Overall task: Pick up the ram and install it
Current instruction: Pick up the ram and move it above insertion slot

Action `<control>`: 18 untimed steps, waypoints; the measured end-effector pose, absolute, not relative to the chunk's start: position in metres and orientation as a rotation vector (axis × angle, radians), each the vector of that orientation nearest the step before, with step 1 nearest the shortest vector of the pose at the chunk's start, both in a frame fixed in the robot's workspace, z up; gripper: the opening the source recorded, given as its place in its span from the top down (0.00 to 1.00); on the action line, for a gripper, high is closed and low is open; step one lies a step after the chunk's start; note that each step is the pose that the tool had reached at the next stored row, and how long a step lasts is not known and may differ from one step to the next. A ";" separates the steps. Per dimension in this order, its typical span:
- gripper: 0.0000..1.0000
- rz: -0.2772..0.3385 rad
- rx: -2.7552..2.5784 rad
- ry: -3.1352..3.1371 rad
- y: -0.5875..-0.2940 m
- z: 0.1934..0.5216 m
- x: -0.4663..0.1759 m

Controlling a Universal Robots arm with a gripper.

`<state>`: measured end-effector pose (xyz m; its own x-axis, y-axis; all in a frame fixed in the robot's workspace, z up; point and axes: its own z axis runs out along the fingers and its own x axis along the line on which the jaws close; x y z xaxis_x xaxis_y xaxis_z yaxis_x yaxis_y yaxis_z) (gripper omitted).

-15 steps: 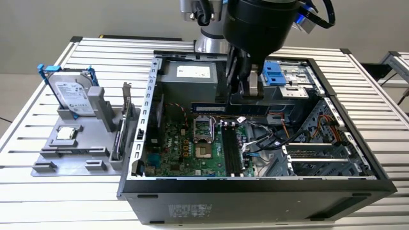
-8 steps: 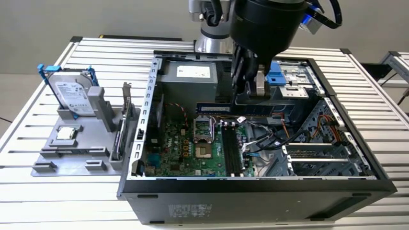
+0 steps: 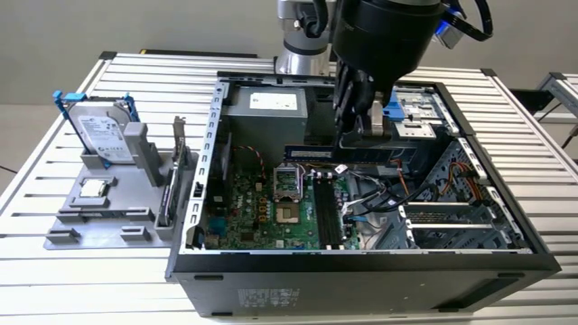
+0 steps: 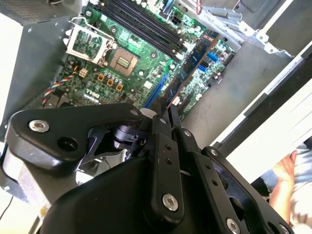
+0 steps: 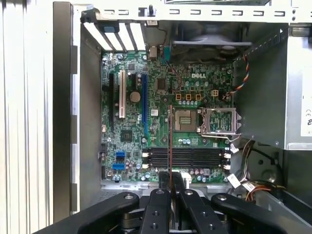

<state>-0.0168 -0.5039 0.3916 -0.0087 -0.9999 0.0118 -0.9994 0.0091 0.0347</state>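
There are one ram (image 3: 312, 153), one end effector (image 3: 358, 139), one motherboard (image 3: 271, 217), one case (image 3: 361, 272) and one hard drive (image 3: 99, 132).

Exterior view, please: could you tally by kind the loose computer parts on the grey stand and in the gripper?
hard drive, on the grey stand: 1
dark card with metal bracket, on the stand: 1
small square chip, on the stand: 1
ram, clamped in the gripper: 1
Total: 4

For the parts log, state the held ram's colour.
Blue; the ram shows best in the exterior view.
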 end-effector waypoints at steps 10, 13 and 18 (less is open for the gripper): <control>1.00 -0.024 2.181 -2.214 -0.504 0.392 -0.009; 1.00 -0.024 2.181 -2.214 -0.504 0.391 -0.007; 1.00 -0.024 2.181 -2.214 -0.504 0.391 -0.004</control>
<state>-0.0036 -0.5039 0.3915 -0.0148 -0.9998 0.0130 -0.9993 0.0153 0.0346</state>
